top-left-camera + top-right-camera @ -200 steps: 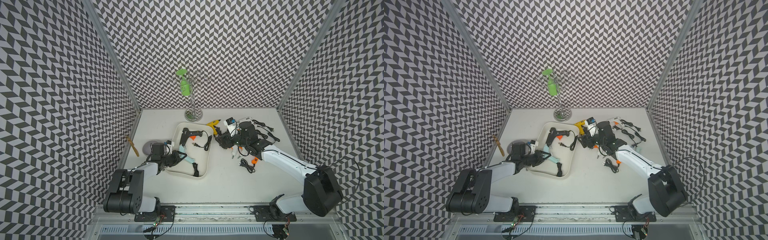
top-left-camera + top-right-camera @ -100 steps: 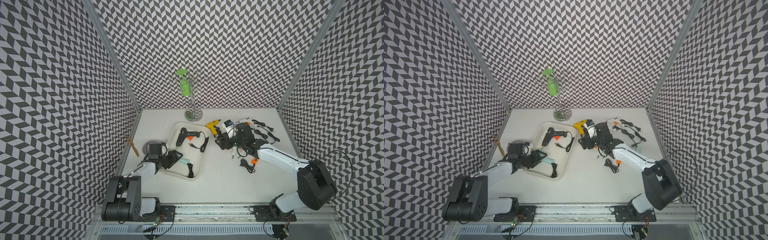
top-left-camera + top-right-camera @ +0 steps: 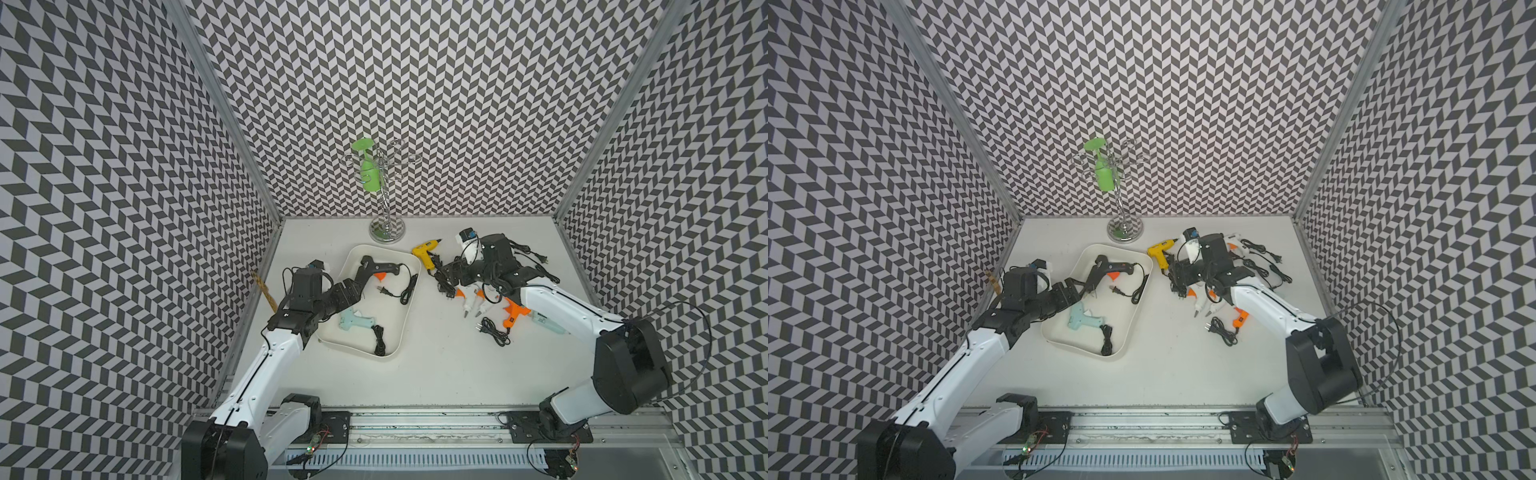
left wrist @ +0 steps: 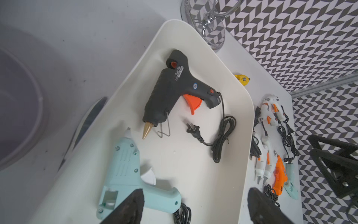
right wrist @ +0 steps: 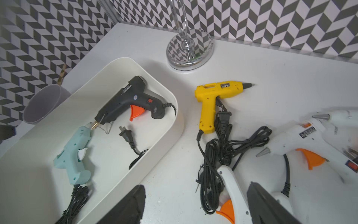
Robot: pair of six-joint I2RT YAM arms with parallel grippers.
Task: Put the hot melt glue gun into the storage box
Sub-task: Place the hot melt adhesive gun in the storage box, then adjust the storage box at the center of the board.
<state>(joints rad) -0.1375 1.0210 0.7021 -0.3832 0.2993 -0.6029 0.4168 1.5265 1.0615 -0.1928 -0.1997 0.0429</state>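
Left gripper has its jaws spread wide and grips nothing. The mint-green plastic hot melt glue gun lies free beneath it on the floor of the cream-white shallow plastic storage box, which sits centre left in both top views. A black glue gun with an orange trigger lies beside it in the box. To the right of the box, the right gripper is equally wide and empty, poised over a white glue gun among black cords. A yellow glue gun rests just outside the box's upper right corner.

The right wrist view shows a grey cup just beside the box, which the left arm covers in both top views. Only the left wrist view and the top views show the orange glue gun.

A second earlier the left gripper was on the mint gun. It has since let go and drawn up the frame, while the right gripper has shifted slightly right over the cords.
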